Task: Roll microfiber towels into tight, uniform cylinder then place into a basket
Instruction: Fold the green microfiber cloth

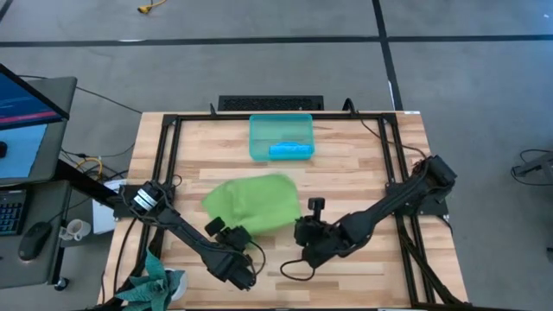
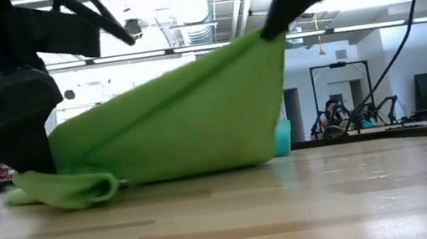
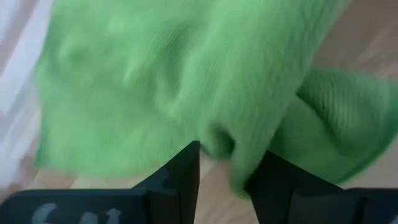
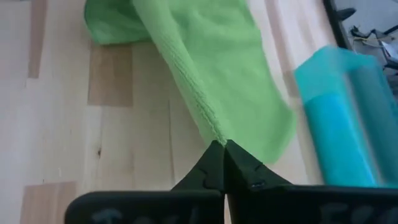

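Table (image 1: 363, 164): one green towel (image 1: 252, 203), one basket (image 1: 281, 136), one blue towel (image 1: 289, 150).

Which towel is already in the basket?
The blue towel, rolled up inside the basket. The green towel is out on the table, one edge pinched by the right gripper and lifted.

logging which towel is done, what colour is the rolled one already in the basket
Bright sky blue. The rolled towel lies in the basket; the high view shows it best.
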Available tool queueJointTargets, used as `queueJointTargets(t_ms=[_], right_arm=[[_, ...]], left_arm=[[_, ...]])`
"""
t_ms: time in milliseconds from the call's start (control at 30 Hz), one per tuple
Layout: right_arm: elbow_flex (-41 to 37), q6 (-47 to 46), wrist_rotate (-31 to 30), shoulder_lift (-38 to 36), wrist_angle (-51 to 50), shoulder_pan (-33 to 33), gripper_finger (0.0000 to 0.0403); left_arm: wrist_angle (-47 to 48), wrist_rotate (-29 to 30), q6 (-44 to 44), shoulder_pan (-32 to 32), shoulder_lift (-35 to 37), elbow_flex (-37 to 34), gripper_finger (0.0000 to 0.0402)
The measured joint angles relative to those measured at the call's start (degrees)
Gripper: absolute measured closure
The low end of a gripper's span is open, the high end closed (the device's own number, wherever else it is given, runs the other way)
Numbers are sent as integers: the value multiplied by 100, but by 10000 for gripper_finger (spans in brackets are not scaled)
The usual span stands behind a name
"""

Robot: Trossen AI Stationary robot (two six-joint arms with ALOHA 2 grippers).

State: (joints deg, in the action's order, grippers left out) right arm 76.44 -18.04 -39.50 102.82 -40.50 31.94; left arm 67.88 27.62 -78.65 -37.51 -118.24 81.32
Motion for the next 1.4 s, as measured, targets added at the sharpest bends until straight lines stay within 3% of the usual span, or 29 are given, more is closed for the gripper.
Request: queueJointTargets(t_ms=[633, 967, 1400], right_arm=[[-2, 155, 235, -1333, -553, -16, 393], [-7, 57, 521, -1370, -963, -113, 386], [-11, -5, 528, -1512, -1165, -253, 383]], left_arm=[[913, -16, 380, -136, 4, 224, 290], [-325, 155, 1844, 69, 9, 348, 290], [-1228, 307, 1968, 111, 9, 297, 290]])
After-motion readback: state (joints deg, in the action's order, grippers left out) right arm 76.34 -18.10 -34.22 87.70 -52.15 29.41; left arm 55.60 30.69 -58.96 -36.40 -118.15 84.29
